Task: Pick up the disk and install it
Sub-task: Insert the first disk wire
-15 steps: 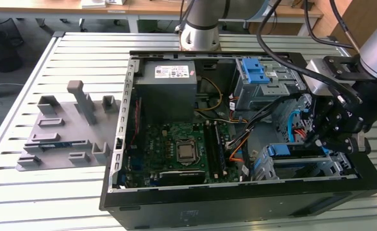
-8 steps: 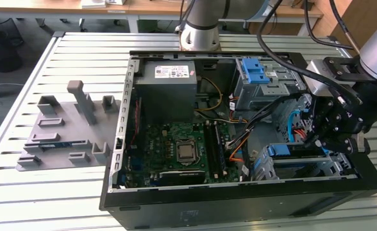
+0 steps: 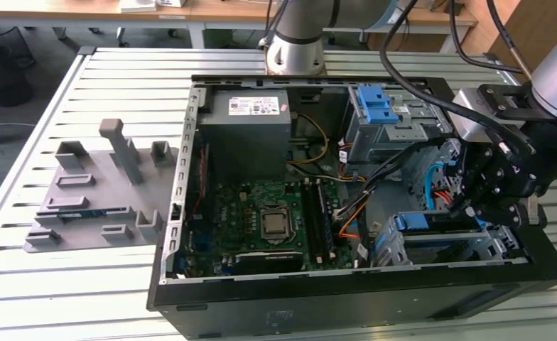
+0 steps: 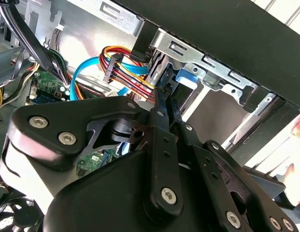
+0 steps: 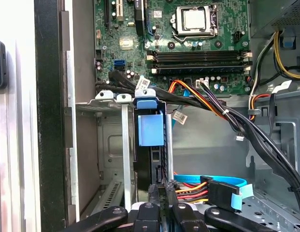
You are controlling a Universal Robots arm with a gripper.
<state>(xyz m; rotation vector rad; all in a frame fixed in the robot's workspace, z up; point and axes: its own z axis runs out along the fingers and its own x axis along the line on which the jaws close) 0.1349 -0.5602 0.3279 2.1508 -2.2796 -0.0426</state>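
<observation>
The disk (image 5: 150, 129) stands on edge in a slot of the metal drive cage (image 5: 108, 99), its blue bracket tab facing the motherboard. In the exterior view the disk (image 3: 430, 222) lies in the cage (image 3: 491, 245) at the case's near corner, at the exterior view's right. My gripper (image 5: 163, 189) is inside the case at the disk's rear end, its thin black fingers drawn together with most likely something thin between them. Their tips (image 4: 165, 89) sit at the other end from the blue tab (image 4: 188, 77). Whether they touch the disk is hidden. From outside, the gripper (image 3: 470, 207) hangs just above the cage.
A bundle of coloured cables (image 5: 212, 104) and a black connector on a blue ribbon (image 5: 222, 186) run right beside my fingers. The motherboard (image 3: 259, 213), a grey power-supply box (image 3: 250, 114) and an upper cage with a light-blue latch (image 3: 378, 105) fill the case. A grey fixture (image 3: 99, 185) lies on the slatted table.
</observation>
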